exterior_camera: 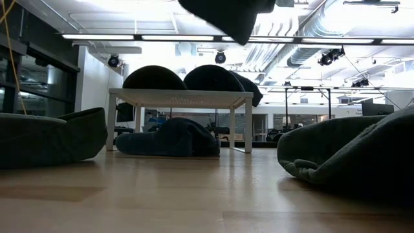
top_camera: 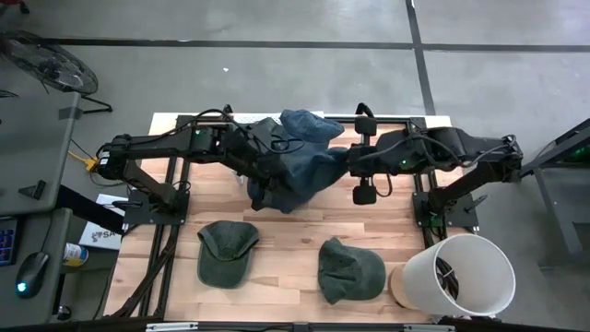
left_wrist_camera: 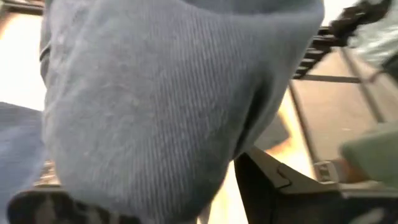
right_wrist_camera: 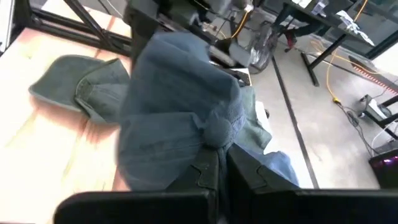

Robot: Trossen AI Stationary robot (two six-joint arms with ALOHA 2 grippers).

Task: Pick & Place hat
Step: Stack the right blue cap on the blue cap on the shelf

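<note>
Both arms meet over the far middle of the table, with a blue hat (top_camera: 297, 175) held up between them. In the low view only its underside (exterior_camera: 228, 16) shows, at the top. My right gripper (right_wrist_camera: 216, 167) is shut on its crown. My left gripper (left_wrist_camera: 152, 202) sits under the hat with its fingers apart, and blue cloth (left_wrist_camera: 161, 106) fills the space between them. A second blue hat (top_camera: 309, 124) rests at the table's far edge. Two green caps (top_camera: 226, 251) (top_camera: 350, 269) lie flat on the near part. My right gripper pinches the blue hat's crown beside its top button (right_wrist_camera: 217, 127) between the two fingers, coming at a downward slant from the table's right. The hat is lifted clear of the table and bulges out beyond the fingers. My left gripper: cloth lies between its spread fingers (left_wrist_camera: 267, 186), but I cannot tell whether they touch it.
A white bucket (top_camera: 458, 277) stands open at the table's near right corner, beside the right green cap. Black frame rails (top_camera: 175, 217) run along the table's left and right sides. Bare wood (top_camera: 286, 244) shows between the two caps.
</note>
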